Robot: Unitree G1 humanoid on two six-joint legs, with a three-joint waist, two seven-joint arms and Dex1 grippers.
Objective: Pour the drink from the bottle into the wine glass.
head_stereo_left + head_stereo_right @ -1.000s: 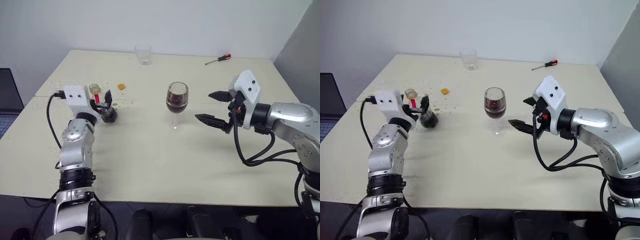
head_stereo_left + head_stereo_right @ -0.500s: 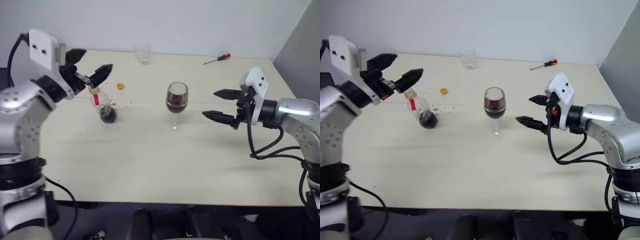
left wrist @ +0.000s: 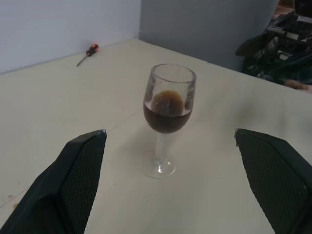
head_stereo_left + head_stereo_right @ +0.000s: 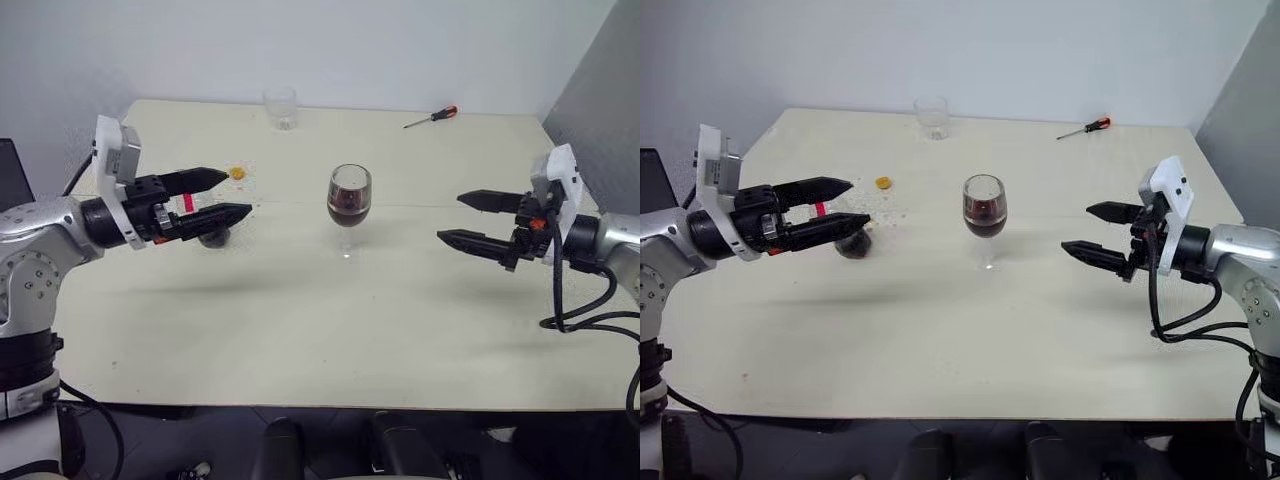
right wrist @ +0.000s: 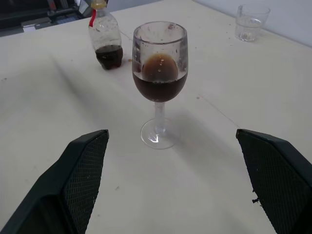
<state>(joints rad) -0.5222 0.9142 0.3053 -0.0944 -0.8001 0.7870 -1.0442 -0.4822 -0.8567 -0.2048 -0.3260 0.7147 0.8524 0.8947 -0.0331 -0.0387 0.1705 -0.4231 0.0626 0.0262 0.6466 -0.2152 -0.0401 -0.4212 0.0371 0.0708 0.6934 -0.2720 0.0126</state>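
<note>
Bottle [image 4: 212, 232] mostly hidden behind left gripper [image 4: 238, 194] fingers, bottle top cut off at frame edge in right wrist view, right arm [image 4: 620, 250] cut off at picture edge

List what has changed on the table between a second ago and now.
The left pincer rose and turned away from the bottle, now pointing level across the table, jaws open. The right pincer drew back from the wine glass, open as before. The bottle stands upright where it was set; the wine glass, tumbler, screwdriver and yellow cap stayed put.
</note>
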